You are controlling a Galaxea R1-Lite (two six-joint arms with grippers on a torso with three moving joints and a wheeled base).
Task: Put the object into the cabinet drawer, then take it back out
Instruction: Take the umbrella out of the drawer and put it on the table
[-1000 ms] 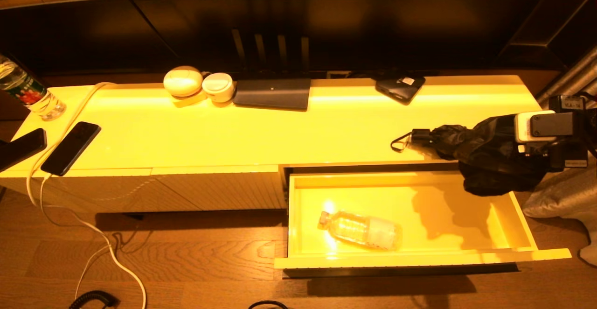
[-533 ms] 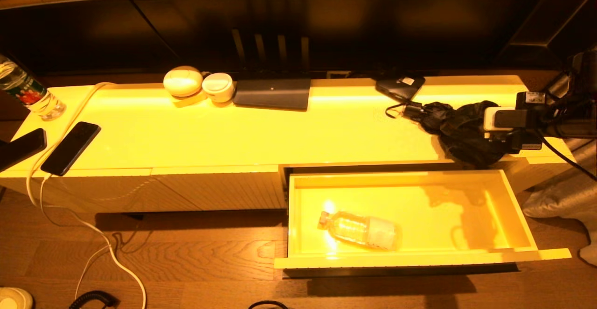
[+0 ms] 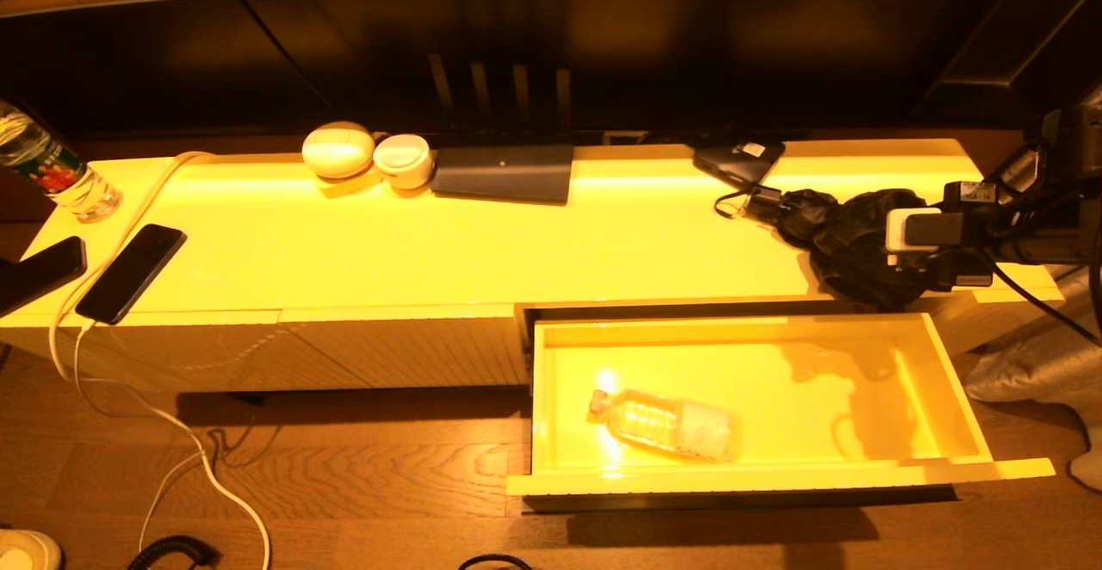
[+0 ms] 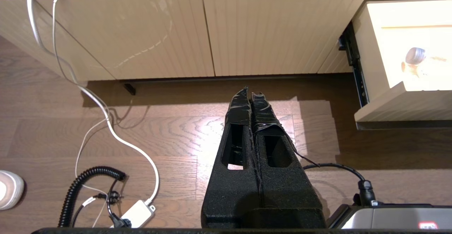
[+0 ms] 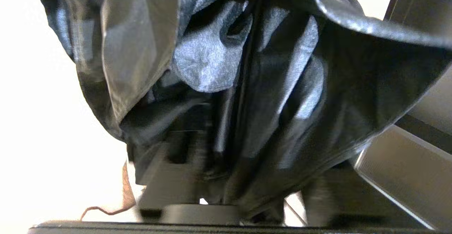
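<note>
The folded black umbrella (image 3: pixel 839 238) lies on the cabinet's worktop (image 3: pixel 516 243) at its right end, just behind the open cabinet drawer (image 3: pixel 964 398). My right end effector (image 3: pixel 869 247) is buried in its fabric; whether I'm gripping it, I can't tell. A water bottle (image 3: pixel 667 424) lies in the drawer. My left end effector (image 4: pixel 250 94) hangs closed over the floor (image 4: pixel 169 135).
</note>
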